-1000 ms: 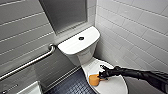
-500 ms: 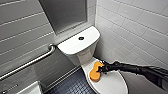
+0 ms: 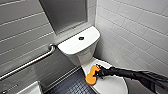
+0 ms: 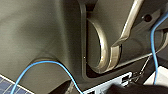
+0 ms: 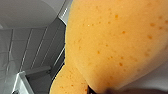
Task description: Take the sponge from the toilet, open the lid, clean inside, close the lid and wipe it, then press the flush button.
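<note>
Right hand [image 3: 99,73] closed on the sponge [image 3: 92,74]. The orange block is clamped at its narrow middle and one end hangs past the hand, out over the edge of the toilet [image 3: 110,86] toward the dark tiled floor [image 3: 75,86]. In the right wrist view the sponge [image 5: 112,42] sits right against the lens, pitted surface plain, grip point hidden by its bulk. Just under and behind the hand is the white lid, which looks flat and down, so likely already opened and closed again; whether the sponge touches the rim or hangs just clear cannot be told. Beyond the hand is the rounded tank, with the flush button [image 3: 81,38] dark at the centre of its top, well apart from the hand and untouched. Off to the sponge's side, a steel grab bar [image 3: 27,63] runs along the grey wall. Step in hand, as I read it: wiping the closed lid with the sponge. The next move calls for more wiping across the closed lid without loosening the clamp on the sponge.
</note>
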